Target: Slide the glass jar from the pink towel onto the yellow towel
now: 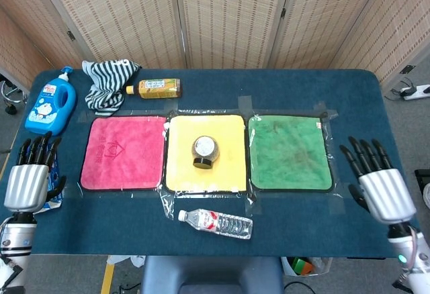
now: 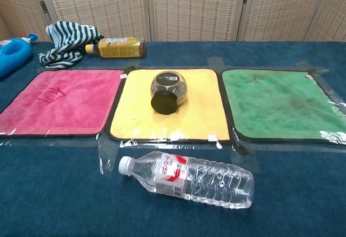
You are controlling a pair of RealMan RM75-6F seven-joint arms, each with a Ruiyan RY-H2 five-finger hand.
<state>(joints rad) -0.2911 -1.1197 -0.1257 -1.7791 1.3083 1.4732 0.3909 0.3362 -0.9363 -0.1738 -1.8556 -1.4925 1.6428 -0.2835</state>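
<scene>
The glass jar [image 1: 204, 152] [image 2: 168, 91] lies on its side in the middle of the yellow towel [image 1: 183, 174] [image 2: 198, 116], its black lid toward the front. To its left the pink towel [image 1: 123, 154] [image 2: 60, 100] is bare. My left hand [image 1: 28, 179] is at the table's far left edge, fingers spread, holding nothing. At the far right edge my right hand [image 1: 377, 185] is likewise spread and empty. Both hands are far from the jar. The chest view shows neither hand.
A green towel [image 1: 289, 151] [image 2: 282, 103] lies right of the yellow one. A clear water bottle [image 1: 216, 223] [image 2: 187, 178] lies near the front edge. At the back left are a striped cloth [image 1: 106, 83], a yellow drink bottle [image 1: 154, 88] and a blue detergent bottle [image 1: 48, 101].
</scene>
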